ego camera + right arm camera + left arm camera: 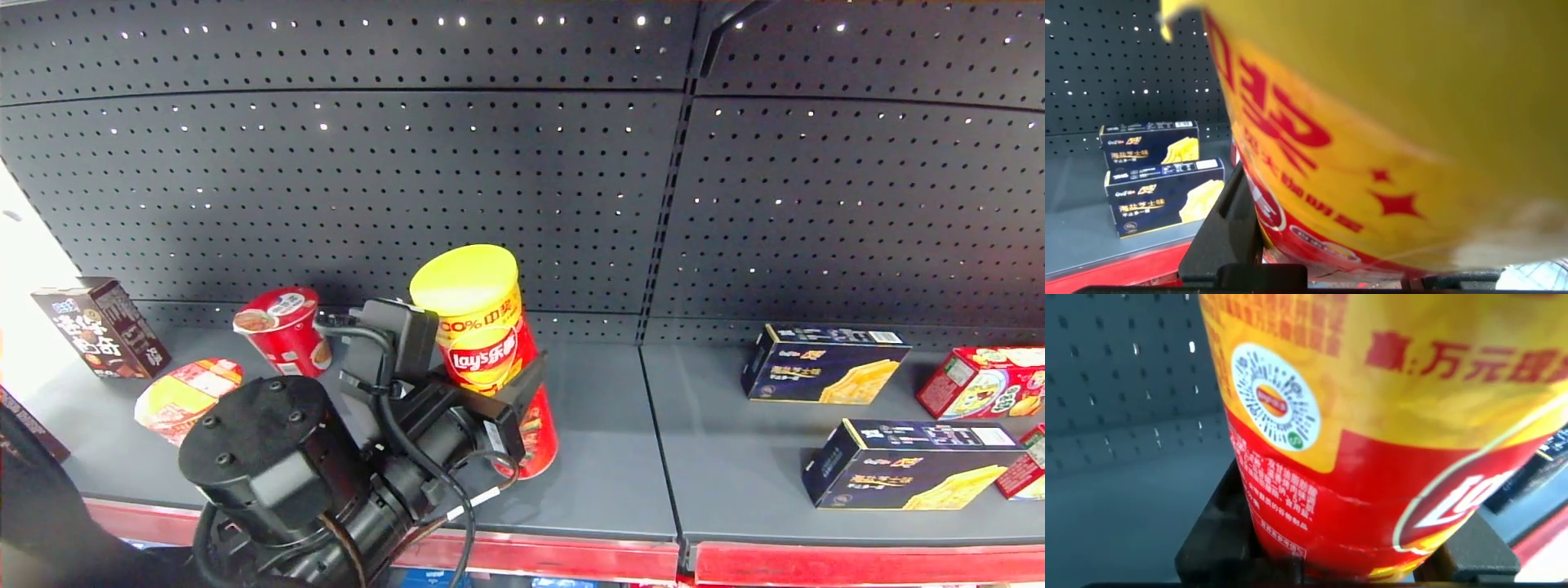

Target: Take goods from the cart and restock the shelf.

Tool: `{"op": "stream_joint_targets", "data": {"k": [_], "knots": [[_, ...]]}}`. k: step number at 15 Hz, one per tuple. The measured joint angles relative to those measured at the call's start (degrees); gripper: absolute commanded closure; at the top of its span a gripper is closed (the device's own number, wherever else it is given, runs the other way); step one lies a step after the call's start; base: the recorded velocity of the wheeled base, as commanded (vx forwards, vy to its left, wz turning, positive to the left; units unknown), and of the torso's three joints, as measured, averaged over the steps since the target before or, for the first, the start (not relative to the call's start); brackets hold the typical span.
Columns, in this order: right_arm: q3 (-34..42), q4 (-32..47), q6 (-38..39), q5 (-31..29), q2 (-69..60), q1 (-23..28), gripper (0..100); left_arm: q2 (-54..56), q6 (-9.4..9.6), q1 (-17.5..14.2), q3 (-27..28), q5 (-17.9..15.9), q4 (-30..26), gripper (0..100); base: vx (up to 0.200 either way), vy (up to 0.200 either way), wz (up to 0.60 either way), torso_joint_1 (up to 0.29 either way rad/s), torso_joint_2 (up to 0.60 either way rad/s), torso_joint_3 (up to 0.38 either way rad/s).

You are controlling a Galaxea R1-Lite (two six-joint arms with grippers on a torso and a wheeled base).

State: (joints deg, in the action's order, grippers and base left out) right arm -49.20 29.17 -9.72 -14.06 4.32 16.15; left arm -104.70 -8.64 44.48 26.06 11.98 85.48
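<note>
We see left tool (482,384) clamped on chips can (469,286). Can tilted, base low at shelf (604,457), contact unclear. Right tool (1315,261) clamped on yellow-red pack (1372,122), navy boxes (1151,143) beyond. Risk, we judge: can released while tilted tips, rolls off front edge or knocks red cup (286,327) nearby.

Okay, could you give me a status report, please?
Left pincer shut on chip can, tilted at shelf. Right pincer shut on second chip can. Red cup nearby, apart.
</note>
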Motion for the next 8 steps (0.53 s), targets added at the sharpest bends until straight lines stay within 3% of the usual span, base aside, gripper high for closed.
{"op": "stream_joint_targets", "data": {"k": [4,8], "knots": [[0.06,0.06,0.01,0.00,0.00,0.00,100,0.00,-0.88,3.19,-5.03,-0.05,0.51,100,0.000,0.000,0.00,0.000,0.00,0.000],[0.15,0.06,0.94,-0.01,0.00,0.02,100,0.00,-1.04,3.83,-6.36,1.54,0.00,100,0.000,0.000,0.00,0.000,0.00,0.000]]}}
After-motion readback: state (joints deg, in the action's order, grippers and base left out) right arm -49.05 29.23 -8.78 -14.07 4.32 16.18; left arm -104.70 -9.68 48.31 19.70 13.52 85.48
